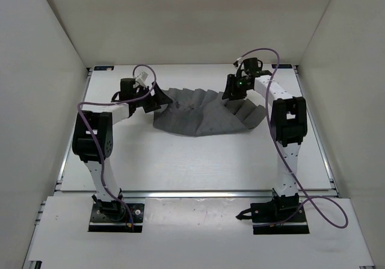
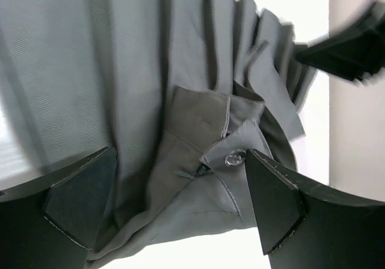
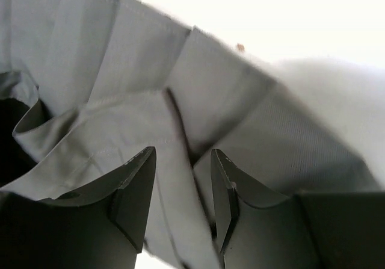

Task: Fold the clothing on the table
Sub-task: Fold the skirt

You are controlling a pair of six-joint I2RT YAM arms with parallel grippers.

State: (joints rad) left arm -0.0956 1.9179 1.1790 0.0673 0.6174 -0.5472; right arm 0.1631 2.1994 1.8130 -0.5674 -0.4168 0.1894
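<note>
The clothing [image 1: 201,112] was spread as a grey pleated fan on the far half of the table [image 1: 180,160], between the two arms. In the top view its left end was hidden under the left gripper [image 1: 157,97], and part of its far edge under the right gripper [image 1: 233,91]. Its right edge was clear of the right arm. The pleats at the far edge were easy to make out from above.

In the left wrist view a waistband [image 2: 204,124] with a small button [image 2: 233,158] was seen folded over the pleats. The cloth was cut off at the top and left of that view, and a blurred black part of the right arm showed at the upper right.

The left fingers [image 2: 84,191] were held wide apart, one on each side of the waistband. Nothing was gripped between them, and contact with the cloth could not be judged.

The right fingers [image 3: 135,191] were parted by a narrower gap just above the pleats. A fold of cloth was seen running down through that gap. It could not be told whether the pads touched it.
</note>
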